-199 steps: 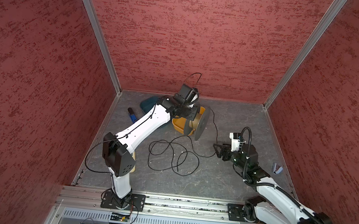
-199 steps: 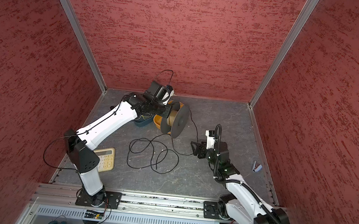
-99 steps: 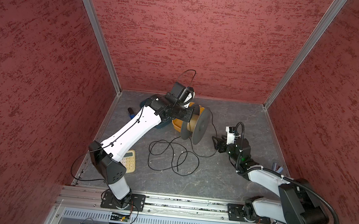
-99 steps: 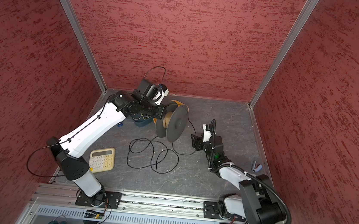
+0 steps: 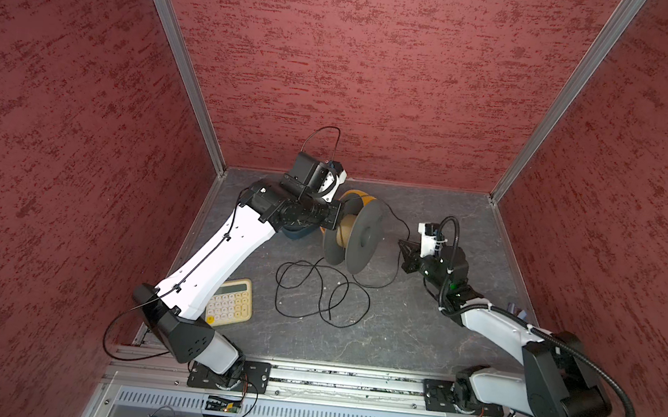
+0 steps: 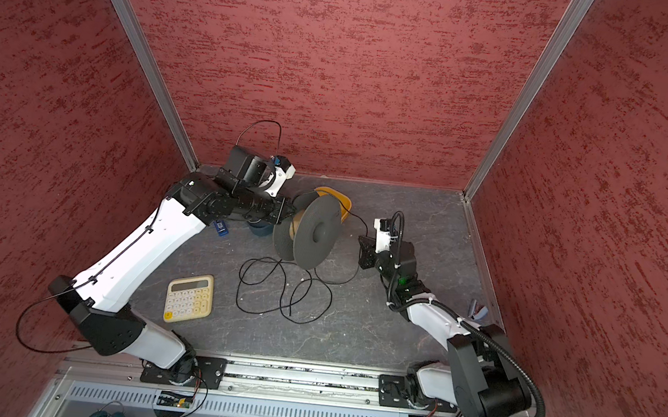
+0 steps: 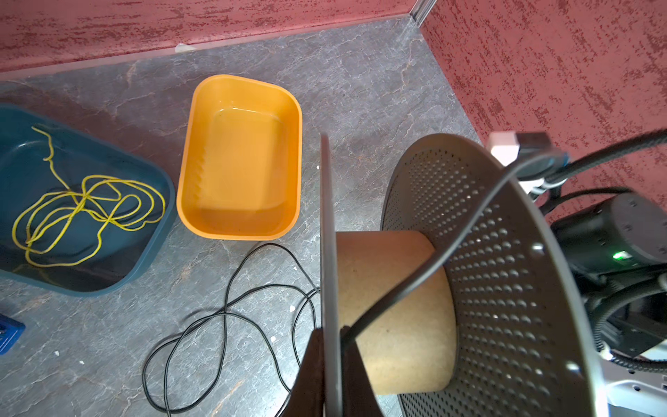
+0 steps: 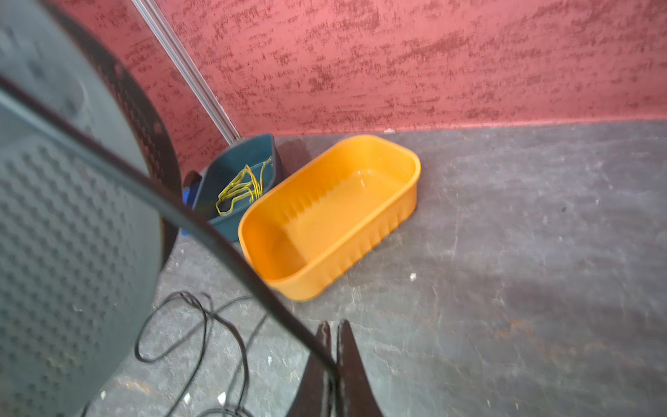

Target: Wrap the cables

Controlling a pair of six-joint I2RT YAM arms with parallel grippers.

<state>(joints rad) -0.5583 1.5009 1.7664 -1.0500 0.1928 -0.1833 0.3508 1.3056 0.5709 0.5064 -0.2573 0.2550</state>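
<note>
- Two closed grips: left jaws clamp the spool [image 7: 487, 270] flange; right jaws pinch the cable [image 8: 231, 258].
- Cable loops lie on the counter [image 5: 396, 328] near the spool, with one strand crossing its core.

Centre of both top views: perforated grey spool [image 5: 356, 241] [image 6: 317, 233] with cardboard core, held up off the table by the left gripper. Just behind, orange tray [image 7: 249, 77]; beside it, teal tray [image 7: 151, 252] holding tangled yellow-green wire [image 7: 86, 202]. Lower left on the grey table [image 5: 396, 328]: yellow calculator [image 5: 230, 303] [image 6: 189, 298]. Left of the teal tray: small blue object [image 6: 220, 228].
</note>
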